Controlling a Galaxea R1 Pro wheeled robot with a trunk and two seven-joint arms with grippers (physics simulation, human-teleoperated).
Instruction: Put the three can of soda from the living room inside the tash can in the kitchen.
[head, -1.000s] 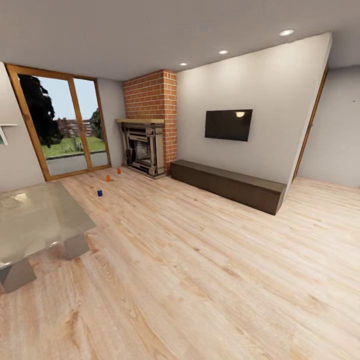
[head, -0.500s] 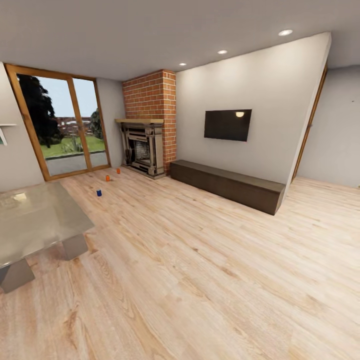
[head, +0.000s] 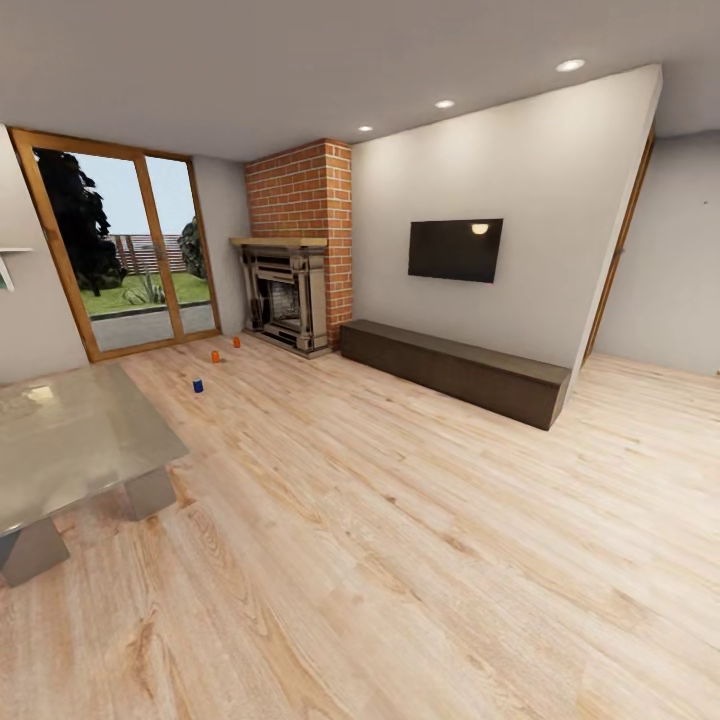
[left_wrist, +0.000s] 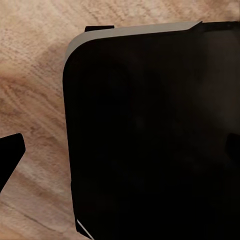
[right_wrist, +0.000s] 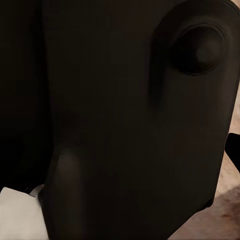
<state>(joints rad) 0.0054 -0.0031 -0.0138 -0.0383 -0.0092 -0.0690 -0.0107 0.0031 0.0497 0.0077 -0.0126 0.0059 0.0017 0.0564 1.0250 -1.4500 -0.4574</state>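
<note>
Two small orange soda cans (head: 215, 356) (head: 237, 342), one small blue soda can (head: 198, 385), one glossy grey table (head: 70, 440), one black wall television (head: 455, 250), three recessed ceiling lights (head: 570, 65)

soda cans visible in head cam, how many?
3, all on the floor between the glass doors and the fireplace: blue can nearest the table, orange can behind it, second orange can closest to the fireplace. None looks hidden.

Three small soda cans are standing upright on the far left of the living room's light plank floor (head: 400, 520): a blue can (head: 198, 385) nearest, an orange can (head: 215, 356) beyond, another orange one (head: 237, 342) farthest.
</note>
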